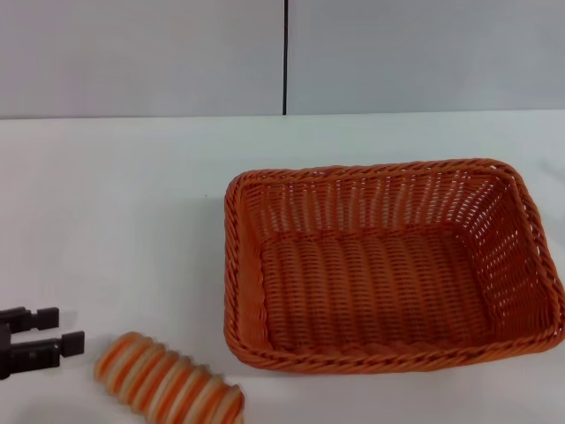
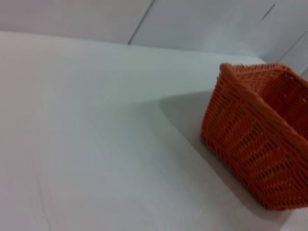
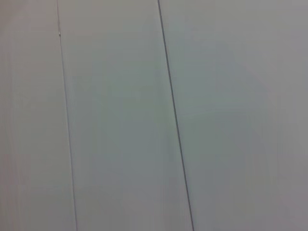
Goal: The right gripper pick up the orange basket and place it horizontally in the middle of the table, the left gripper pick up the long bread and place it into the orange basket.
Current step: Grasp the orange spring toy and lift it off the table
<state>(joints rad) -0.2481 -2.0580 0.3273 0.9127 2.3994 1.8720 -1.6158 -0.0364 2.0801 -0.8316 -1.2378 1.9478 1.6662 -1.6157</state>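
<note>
Only the head view shows the bread (image 1: 168, 386), lying near-left on the table (image 1: 115, 221), angled toward the basket (image 1: 388, 265), with the left gripper (image 1: 58, 331) open, empty, just beside it.

No readable text, labels, brands or numbers in any view. Basket (image 1: 388, 274), bread (image 1: 168, 384) and surface (image 1: 115, 221) carry no markings, and the left gripper (image 1: 48, 331) shows none either. Wall panels in the right wrist view are plain.
</note>
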